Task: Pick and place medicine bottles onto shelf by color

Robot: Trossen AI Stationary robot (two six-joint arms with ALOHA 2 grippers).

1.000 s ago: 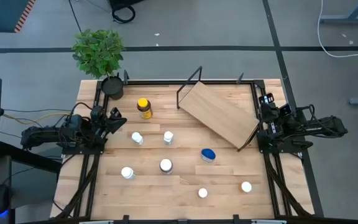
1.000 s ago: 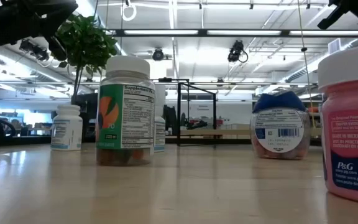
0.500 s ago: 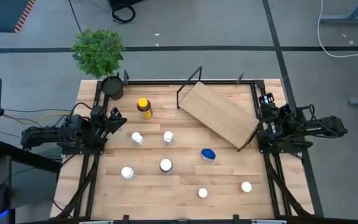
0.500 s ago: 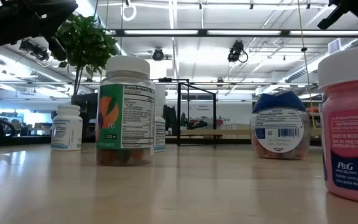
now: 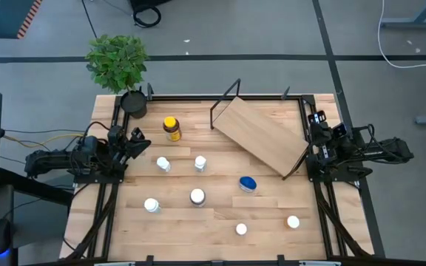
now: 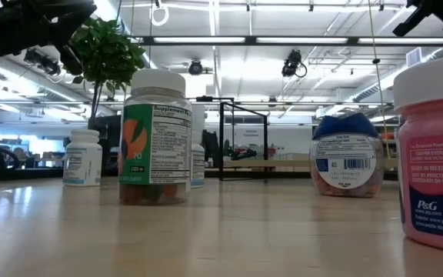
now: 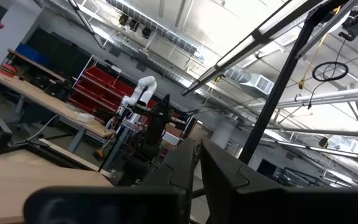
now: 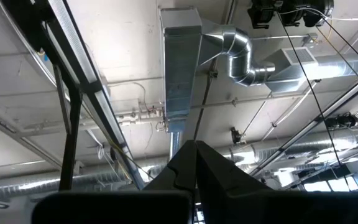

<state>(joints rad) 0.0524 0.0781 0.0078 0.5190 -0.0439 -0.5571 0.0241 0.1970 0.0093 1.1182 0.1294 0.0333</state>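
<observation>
Bottles [image 5: 197,196] stand scattered on the surface [image 5: 272,214]; pink bottle [image 6: 434,158] cut off. My left gripper [image 5: 135,140] and right gripper [image 5: 316,133] rest closed at the edges.

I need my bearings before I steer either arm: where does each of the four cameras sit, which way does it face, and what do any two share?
High view: overhead, straight down on the plank table; both arms at its sides, left gripper, right gripper.
Low view: table height, level across it; arm parts at top corners.
Left wrist view: tilted up at rafters; own fingers shut.
Right wrist view: up at ceiling ducts; own fingers shut.
Shared: blue-capped round bottle in high and low.
</observation>
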